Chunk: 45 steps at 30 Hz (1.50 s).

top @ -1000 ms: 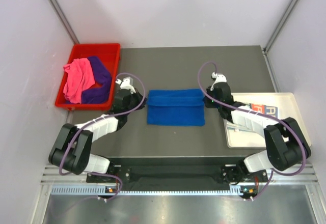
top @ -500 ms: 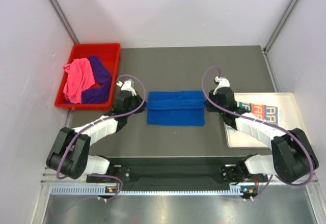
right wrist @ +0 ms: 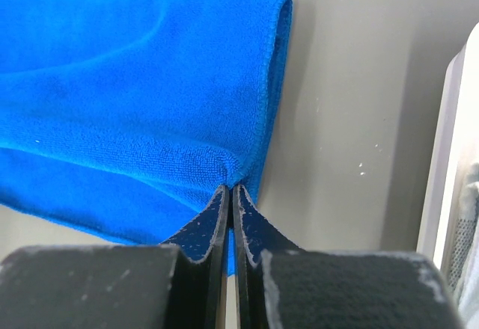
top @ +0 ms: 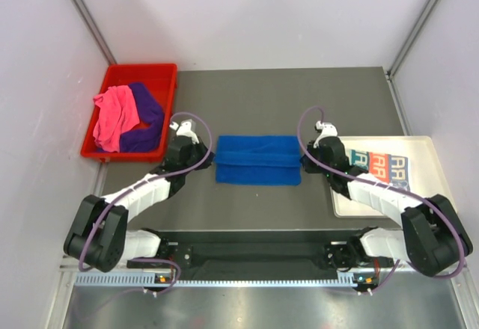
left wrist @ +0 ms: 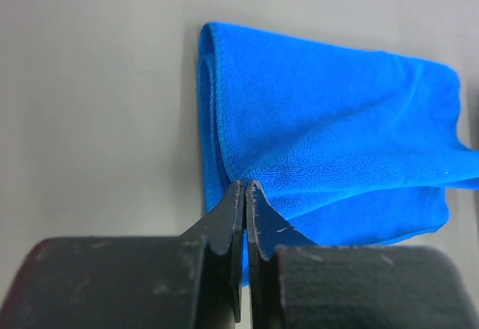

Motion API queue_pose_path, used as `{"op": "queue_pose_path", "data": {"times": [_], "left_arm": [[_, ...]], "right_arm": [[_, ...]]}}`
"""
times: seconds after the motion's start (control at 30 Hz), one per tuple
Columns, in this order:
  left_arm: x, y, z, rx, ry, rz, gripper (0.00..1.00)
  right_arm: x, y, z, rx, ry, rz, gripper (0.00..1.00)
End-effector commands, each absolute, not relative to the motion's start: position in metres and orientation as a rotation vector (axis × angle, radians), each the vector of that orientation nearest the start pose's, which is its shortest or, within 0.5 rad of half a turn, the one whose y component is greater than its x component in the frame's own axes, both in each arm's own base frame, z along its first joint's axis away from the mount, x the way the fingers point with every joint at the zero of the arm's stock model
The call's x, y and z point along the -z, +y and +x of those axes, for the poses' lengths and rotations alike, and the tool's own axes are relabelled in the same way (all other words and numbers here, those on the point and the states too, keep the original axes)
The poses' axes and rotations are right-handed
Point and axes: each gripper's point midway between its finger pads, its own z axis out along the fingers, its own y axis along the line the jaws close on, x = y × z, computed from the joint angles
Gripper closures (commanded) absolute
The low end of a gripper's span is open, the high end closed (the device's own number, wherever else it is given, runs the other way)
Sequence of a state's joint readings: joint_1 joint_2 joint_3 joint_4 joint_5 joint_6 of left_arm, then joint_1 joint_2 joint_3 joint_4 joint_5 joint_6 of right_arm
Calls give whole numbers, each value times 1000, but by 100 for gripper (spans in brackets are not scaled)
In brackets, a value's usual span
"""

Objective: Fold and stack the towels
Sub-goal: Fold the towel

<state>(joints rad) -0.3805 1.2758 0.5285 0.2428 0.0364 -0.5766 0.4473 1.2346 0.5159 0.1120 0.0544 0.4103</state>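
where it's at: the royal blue towel (top: 257,159) lies mid-table (top: 262,97), long side running 9 to 3 o'clock, already doubled over by the look of it.
left gripper (left wrist: 245,194): fingers pressed together on a thin pinch of the top layer at the towel's 9 o'clock end.
right gripper (right wrist: 229,194): same deal at the 3 o'clock end, closed tight on the top layer's edge.
step, my guess: you're mid-fold, drawing that top layer toward 6 o'clock.
how to nail it: move both arms at the same pace and height so the layer stays taut between them. If one side lags, you'll get a skewed fold.
watch for: the pinches look tiny, so pull gently or the cloth slips out.
landing: line the edges up, lower flat, then let go of both ends together.
the rest: pink towel (top: 116,116) and purple towel (top: 146,116) sit bunched in the red bin (top: 161,75) at 10 o'clock. A lettered towel (top: 382,166) lies on the white tray (top: 426,146) at 3 o'clock, probably your stack spot.
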Motion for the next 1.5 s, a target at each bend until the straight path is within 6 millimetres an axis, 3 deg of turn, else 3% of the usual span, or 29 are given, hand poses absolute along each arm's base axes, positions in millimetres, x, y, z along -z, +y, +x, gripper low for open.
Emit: {"op": "queue_pose_path", "data": {"times": [0.0,0.5,0.63,0.73,0.8,0.87,1.03,1.17,1.2,1.27,1.3,1.33,1.4,1.43,1.47], "left_arm": [[-91,-159,321,604,2132,-181,100],[-64,-163,299,618,2209,-161,100],[-55,-170,292,642,2238,-127,90],[-54,-175,289,642,2248,-105,80],[-55,-173,286,631,2257,-105,70],[-61,-170,287,614,2245,-118,66],[-76,-155,283,537,2248,-173,67],[-98,-158,288,508,2223,-160,69],[-111,-166,294,524,2200,-148,69],[-109,-175,302,516,2215,-139,70],[-120,-181,312,520,2198,-140,71],[-110,-186,317,506,2231,-136,72],[-115,-195,332,507,2217,-140,73],[-99,-200,336,499,2261,-146,74],[-96,-204,340,504,2266,-146,76]], "right_arm": [[-85,158,303,-461,2156,0,100],[-63,157,287,-487,2208,31,100],[-59,157,283,-499,2212,38,98],[-61,160,280,-523,2212,35,86],[-61,161,276,-532,2219,34,70],[-67,160,273,-537,2210,33,59],[-84,149,266,-478,2214,63,55],[-109,155,271,-459,2194,47,55],[-122,163,275,-473,2169,33,55],[-125,169,282,-455,2175,25,55],[-132,176,286,-465,2164,14,55],[-123,180,290,-454,2190,10,55],[-122,188,298,-466,2190,12,55],[-109,192,300,-458,2227,5,56],[-103,193,301,-456,2242,7,57]]}}
